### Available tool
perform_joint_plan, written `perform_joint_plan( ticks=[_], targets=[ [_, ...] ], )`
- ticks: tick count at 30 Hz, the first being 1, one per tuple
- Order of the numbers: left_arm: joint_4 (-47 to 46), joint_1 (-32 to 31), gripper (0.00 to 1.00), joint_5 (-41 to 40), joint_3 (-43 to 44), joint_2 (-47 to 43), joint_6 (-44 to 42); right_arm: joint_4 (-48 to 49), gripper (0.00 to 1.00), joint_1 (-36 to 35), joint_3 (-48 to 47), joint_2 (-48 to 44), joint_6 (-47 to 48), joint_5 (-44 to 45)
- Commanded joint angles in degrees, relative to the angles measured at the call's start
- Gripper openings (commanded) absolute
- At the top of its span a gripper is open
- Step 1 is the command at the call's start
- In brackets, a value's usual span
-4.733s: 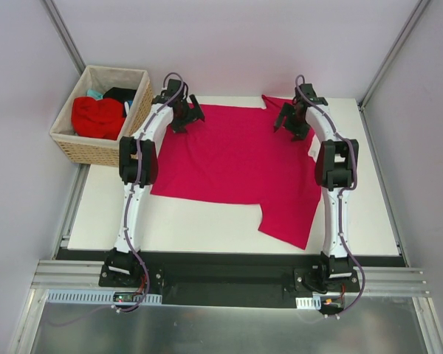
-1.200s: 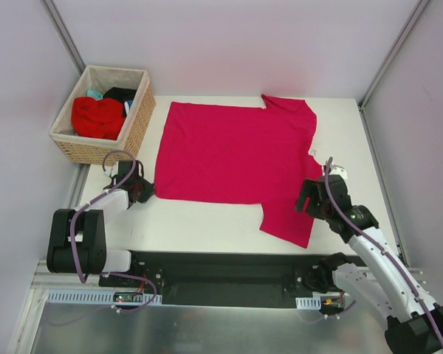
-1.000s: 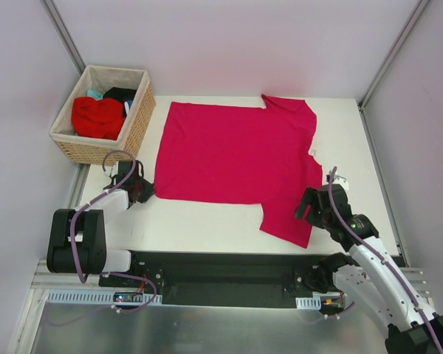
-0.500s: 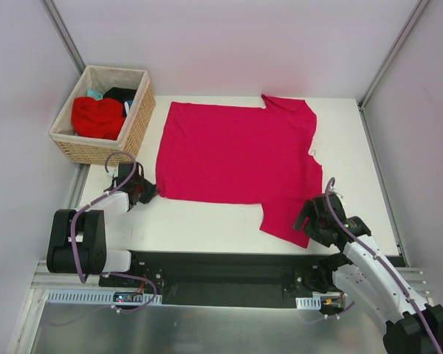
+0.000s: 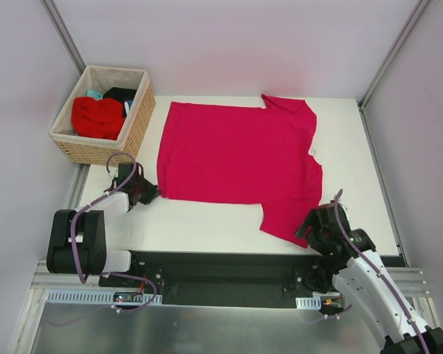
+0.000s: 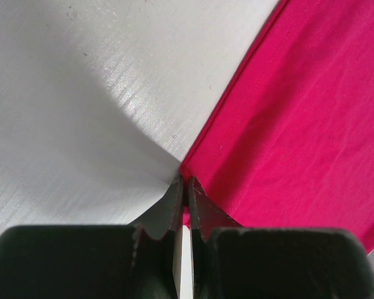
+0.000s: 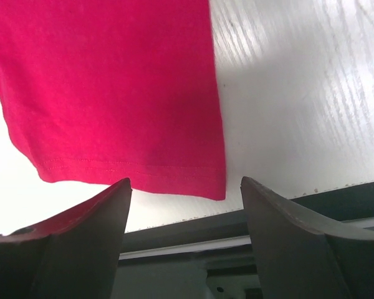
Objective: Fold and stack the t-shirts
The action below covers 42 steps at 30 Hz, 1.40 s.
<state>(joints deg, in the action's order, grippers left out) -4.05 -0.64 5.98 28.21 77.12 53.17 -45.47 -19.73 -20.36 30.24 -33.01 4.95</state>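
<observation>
Note left fingers [image 6: 201, 212] pressed together at shirt [image 6: 299, 124] corner, right fingers [image 7: 90, 215] spread, sleeve hem [image 7: 143, 171] just ahead. Handles soft, limp; pinch hem corners.

Bare bench [image 5: 207, 221] is offered as a strip along the near edge, in front of the crimson t-shirt [image 5: 236, 155], and as a second strip down the right side. The far left is closed off by the wicker basket [image 5: 96, 151]. The near left gap at the shirt's corner is taken up by the left end effector [image 5: 150, 193], the near right corner by the right end effector [image 5: 308, 230], whose jaws are spread.
</observation>
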Motion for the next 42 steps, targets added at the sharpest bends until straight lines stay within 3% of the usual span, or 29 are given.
perform_joint_plan(
  ticks=[1, 9, 12, 42],
  targets=[
    [5.3, 0.3, 0.0, 0.0, -2.4, 0.3, -1.0, -3.0, 0.73, 0.4, 0.9, -2.3, -3.2, -2.7],
    [5.5, 0.3, 0.0, -0.3, -2.9, -0.6, -0.7, -2.7, 0.45, 0.4, 1.5, -2.4, -4.0, -2.6],
    [5.6, 0.3, 0.0, -0.5, -2.7, -0.4, -0.6, -2.8, 0.42, 0.4, 1.4, -2.5, -4.2, -2.7],
    [6.6, 2.1, 0.0, -0.4, -1.5, -0.4, -1.2, -4.8, 0.38, -0.8, -3.5, 5.2, -3.8, 2.3]
  ],
)
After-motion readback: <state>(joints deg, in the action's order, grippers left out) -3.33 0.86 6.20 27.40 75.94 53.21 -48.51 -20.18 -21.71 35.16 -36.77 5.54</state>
